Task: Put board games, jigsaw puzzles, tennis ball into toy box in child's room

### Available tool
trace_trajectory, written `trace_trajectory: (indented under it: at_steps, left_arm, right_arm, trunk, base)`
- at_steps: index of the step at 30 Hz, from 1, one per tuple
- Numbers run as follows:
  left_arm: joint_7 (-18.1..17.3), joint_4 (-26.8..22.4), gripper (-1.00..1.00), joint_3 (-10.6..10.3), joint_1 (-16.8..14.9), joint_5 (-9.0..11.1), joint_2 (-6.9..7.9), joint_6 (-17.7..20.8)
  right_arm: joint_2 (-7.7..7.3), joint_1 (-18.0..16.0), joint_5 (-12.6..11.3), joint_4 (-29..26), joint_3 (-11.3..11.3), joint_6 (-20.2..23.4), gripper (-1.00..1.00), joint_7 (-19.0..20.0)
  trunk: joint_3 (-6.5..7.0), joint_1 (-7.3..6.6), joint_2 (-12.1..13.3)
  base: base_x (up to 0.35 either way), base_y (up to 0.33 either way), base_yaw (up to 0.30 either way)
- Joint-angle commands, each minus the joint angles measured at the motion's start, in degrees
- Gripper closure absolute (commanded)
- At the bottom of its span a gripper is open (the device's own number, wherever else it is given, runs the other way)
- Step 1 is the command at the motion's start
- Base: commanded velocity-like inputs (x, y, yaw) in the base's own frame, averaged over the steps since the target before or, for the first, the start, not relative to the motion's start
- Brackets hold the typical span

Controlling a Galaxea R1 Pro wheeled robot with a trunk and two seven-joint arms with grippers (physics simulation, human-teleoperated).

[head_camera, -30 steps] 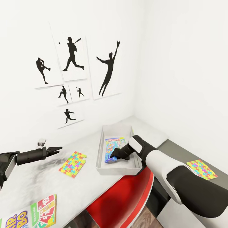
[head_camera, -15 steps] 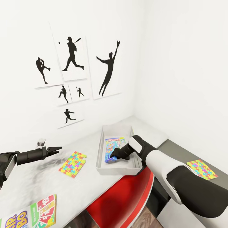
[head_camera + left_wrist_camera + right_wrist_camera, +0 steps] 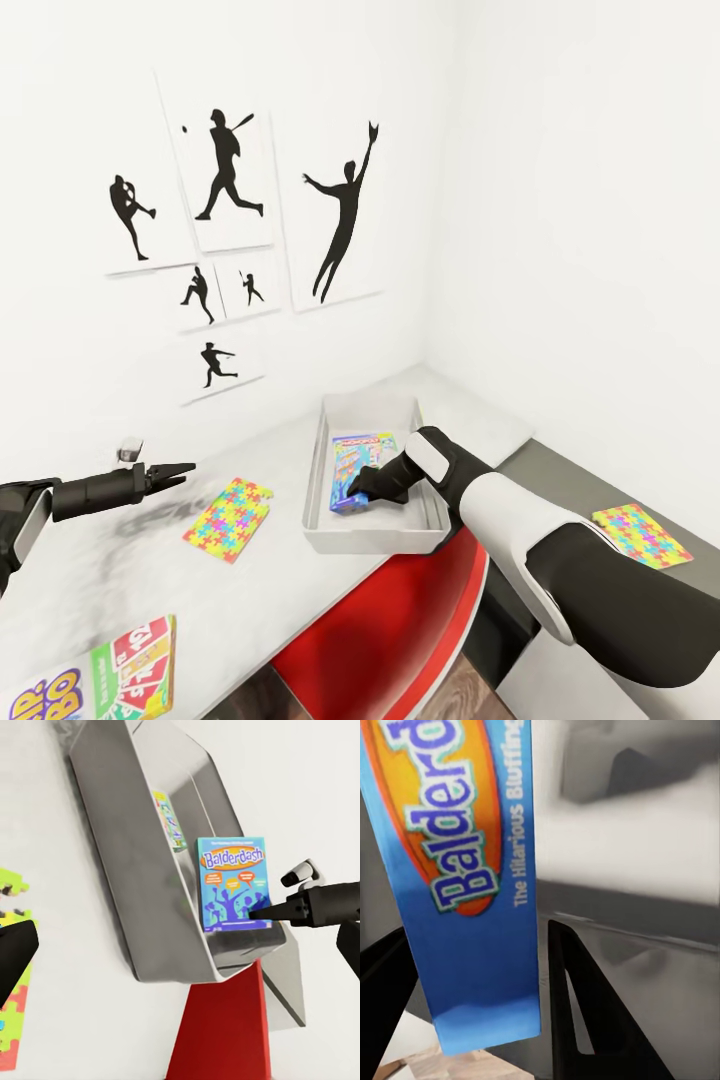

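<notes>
Head view: right gripper (image 3: 362,487) reaches into the toy box (image 3: 372,538) at frame centre, holding a small blue board game (image 3: 352,497) over the box floor. Jaws clamped on the blue box's lower edge. A second, pale printed board game (image 3: 362,452) lies flat in the far half of the box.

Left wrist view gives what the head view hides: blue box face (image 3: 233,883) reads "Balderdash", upright, orange title oval, dark silhouettes below. Right gripper (image 3: 259,913) pinches its edge. The pale game (image 3: 171,820) sits against the inner wall of the toy box (image 3: 127,877).

Right wrist view: blue box (image 3: 472,870) between two black fingers (image 3: 585,1020), grey box floor behind.

Left gripper (image 3: 172,472), left of frame, hangs above the counter (image 3: 250,590); fingers are wide open, nothing between them.

One jigsaw puzzle (image 3: 230,517) lies flat on the counter between left gripper and toy box, apart from both. Second jigsaw puzzle (image 3: 640,535) lies at right edge of frame on a lower dark grey desk (image 3: 545,470). Skip-Bo board game (image 3: 105,685) lies in the lower left corner, cut by the frame edge.

Toy box sits near the counter's front edge; red chair (image 3: 390,640) directly below. Bare counter between puzzle and Skip-Bo.
</notes>
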Motion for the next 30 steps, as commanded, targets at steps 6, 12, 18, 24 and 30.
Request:
trace_trajectory:
  at_steps: [6,12,18,24,30]
  left_arm:
    - [-0.2,0.0,-1.0,0.0,0.0,0.2,0.12,0.5]
    - [-0.2,0.0,-1.0,0.0,0.0,0.2,0.18,0.5]
    - [-0.2,0.0,-1.0,0.0,0.0,0.2,0.14,0.6]
    - [-0.2,0.0,-1.0,0.0,0.0,0.2,0.01,0.6]
    - [-0.2,0.0,-1.0,0.0,0.0,0.2,-0.05,0.6]
  right_arm:
    - [0.0,-0.1,-0.6,0.1,0.2,0.1,1.0,-0.4]
    - [0.0,-0.1,-0.6,0.3,0.3,0.1,1.0,-0.4]
    - [0.0,-0.1,-0.6,0.3,0.2,0.1,1.0,-0.4]
    - [0.0,-0.1,-0.6,0.3,0.3,0.1,1.0,-0.4]
    - [0.0,-0.1,-0.6,0.3,0.3,0.1,1.0,-0.5]
  trunk:
    - [-1.19,1.35,-2.5]
    - [-2.27,2.67,-4.9]
    - [-3.34,3.98,-7.3]
    - [-4.06,4.86,-8.9]
    - [-5.14,6.18,-11.4]
  base:
    - [0.0,0.0,0.0]
    - [0.0,0.0,0.0]
    - [0.0,0.0,0.0]
    - [0.0,0.0,0.0]
    - [0.0,0.0,0.0]
